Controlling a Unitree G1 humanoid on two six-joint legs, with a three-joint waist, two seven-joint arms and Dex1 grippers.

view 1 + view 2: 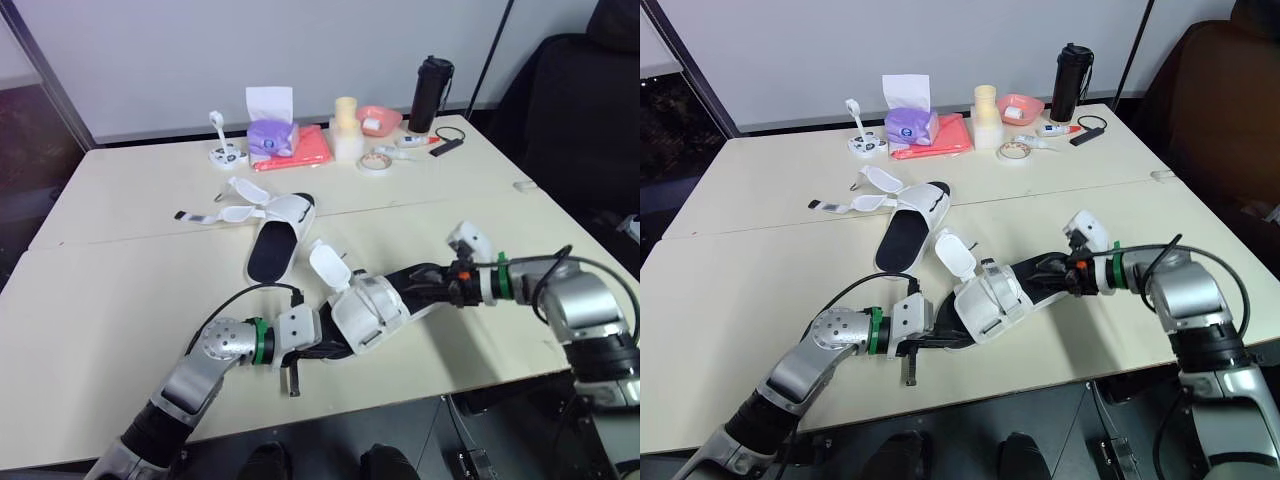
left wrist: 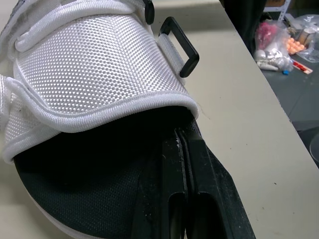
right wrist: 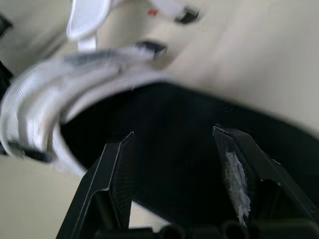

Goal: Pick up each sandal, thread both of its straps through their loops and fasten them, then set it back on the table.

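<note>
Now: near sandal (image 1: 365,310) lies on the table (image 1: 120,300) by the robot's edge, betw. both arms. Left tool (image 2: 180,137): fingers together, slid onto the black insole under the front strap (image 2: 99,69), near its black loop (image 2: 180,47). Right tool (image 3: 173,132): fingers apart over the heel end, clamped on nothing. A white strap flap (image 1: 328,265) stands loose. Best approach, prob.: steady the sole w/ left, feed the flap squarely thru its loop w/ right. 2nd sandal (image 1: 280,235) sits farther back, straps undone.

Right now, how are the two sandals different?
The near sandal has a strap wrapped over its top; the far sandal has its straps spread open on the table. The near sandal sits near the front edge; the far sandal lies mid-table. Both are white with black insoles.
</note>
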